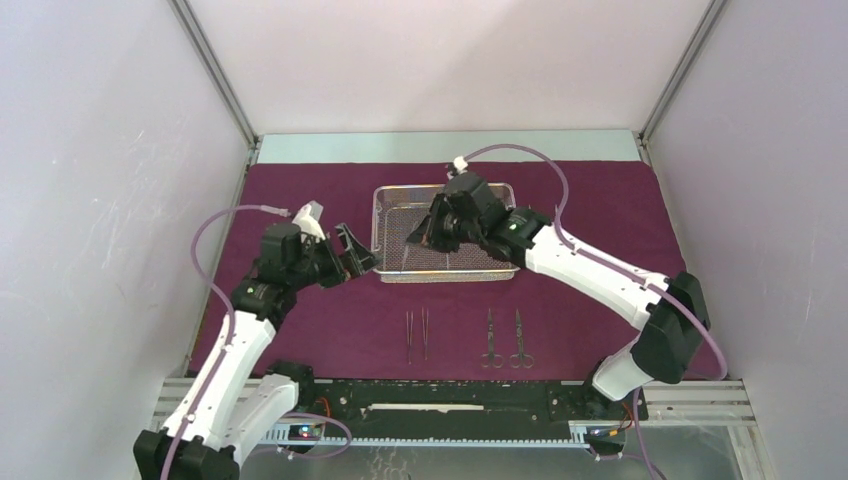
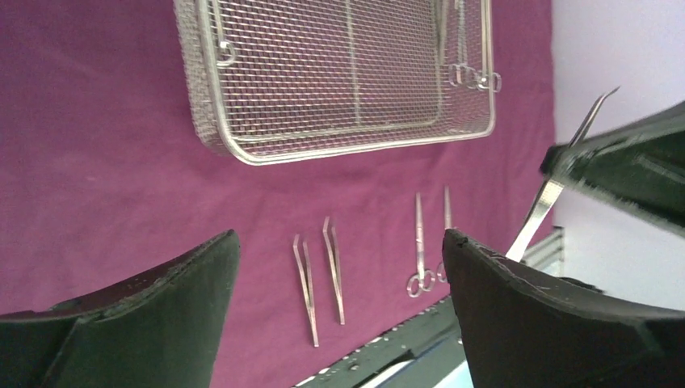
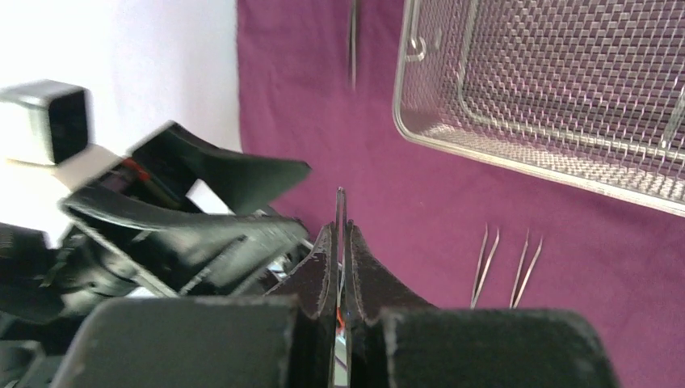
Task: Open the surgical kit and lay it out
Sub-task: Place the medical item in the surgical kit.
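Note:
The maroon cloth point(image 1: 300, 320) lies spread flat over the table. On it at the back stands the wire-mesh tray point(image 1: 400, 187), with ring-handled instruments point(image 2: 472, 77) still inside at one end. Two tweezers point(image 1: 416, 334) and two scissors point(image 1: 505, 341) lie in a row near the front edge. My right gripper point(image 1: 416, 240) hovers over the tray's left front corner, shut on a slim curved-tip tweezers point(image 2: 549, 202); the steel strip shows between its pads point(image 3: 340, 218). My left gripper point(image 1: 358, 252) stands wide open just left of it, nothing between its fingers point(image 2: 161, 307).
The two grippers are close together at the tray's left front corner; the left gripper point(image 3: 202, 202) fills the left of the right wrist view. Grey walls enclose the table on three sides. The black base rail point(image 1: 450, 400) runs along the near edge.

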`<action>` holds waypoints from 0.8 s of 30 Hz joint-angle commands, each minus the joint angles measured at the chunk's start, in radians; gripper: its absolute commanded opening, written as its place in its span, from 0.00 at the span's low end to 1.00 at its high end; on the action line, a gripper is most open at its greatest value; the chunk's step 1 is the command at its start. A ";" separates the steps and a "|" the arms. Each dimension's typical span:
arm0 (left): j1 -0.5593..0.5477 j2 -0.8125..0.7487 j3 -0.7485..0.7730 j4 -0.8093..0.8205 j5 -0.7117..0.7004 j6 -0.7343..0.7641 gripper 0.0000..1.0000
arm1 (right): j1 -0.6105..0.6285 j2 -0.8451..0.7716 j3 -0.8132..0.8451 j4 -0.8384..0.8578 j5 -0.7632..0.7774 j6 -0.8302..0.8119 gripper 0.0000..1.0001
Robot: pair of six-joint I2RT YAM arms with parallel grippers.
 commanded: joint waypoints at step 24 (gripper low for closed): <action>0.007 -0.219 0.035 -0.177 -0.284 0.238 1.00 | 0.314 0.338 0.063 -0.162 0.127 0.091 0.00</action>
